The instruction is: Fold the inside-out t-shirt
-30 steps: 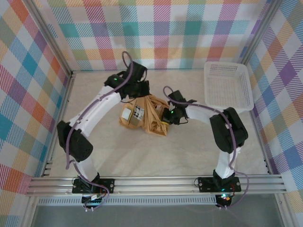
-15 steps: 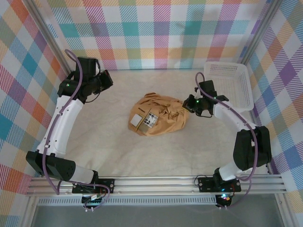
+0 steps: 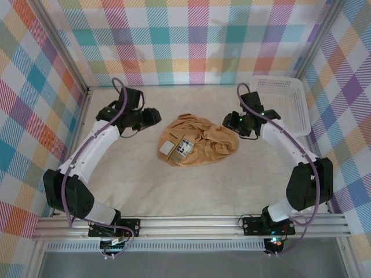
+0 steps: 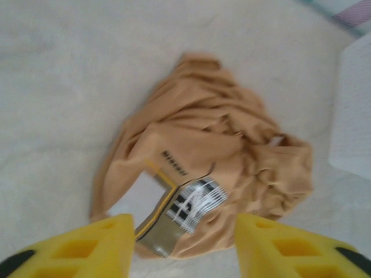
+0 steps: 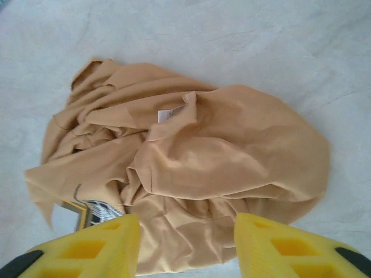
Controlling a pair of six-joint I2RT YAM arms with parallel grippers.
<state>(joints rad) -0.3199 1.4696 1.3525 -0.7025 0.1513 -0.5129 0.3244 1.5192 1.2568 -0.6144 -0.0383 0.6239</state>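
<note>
The inside-out t-shirt (image 3: 204,145) lies as a crumpled tan heap in the middle of the table, with a printed patch (image 3: 177,147) showing at its left edge. My left gripper (image 3: 155,116) hovers just left of the heap, and its yellow fingers (image 4: 93,246) stand wide apart above the shirt (image 4: 203,145) with nothing between them. My right gripper (image 3: 228,121) hangs at the heap's upper right edge, open over the cloth (image 5: 232,156). A small white label (image 5: 170,114) shows on a fold.
A white mesh basket (image 3: 284,110) stands at the back right, close behind the right arm, and its edge (image 4: 352,116) shows in the left wrist view. Checked walls enclose the table on three sides. Bare tabletop surrounds the heap.
A second ago both grippers were shut at the bunched shirt. They swung wide apart, leaving it in a heap. Both have now come back towards it and opened.
</note>
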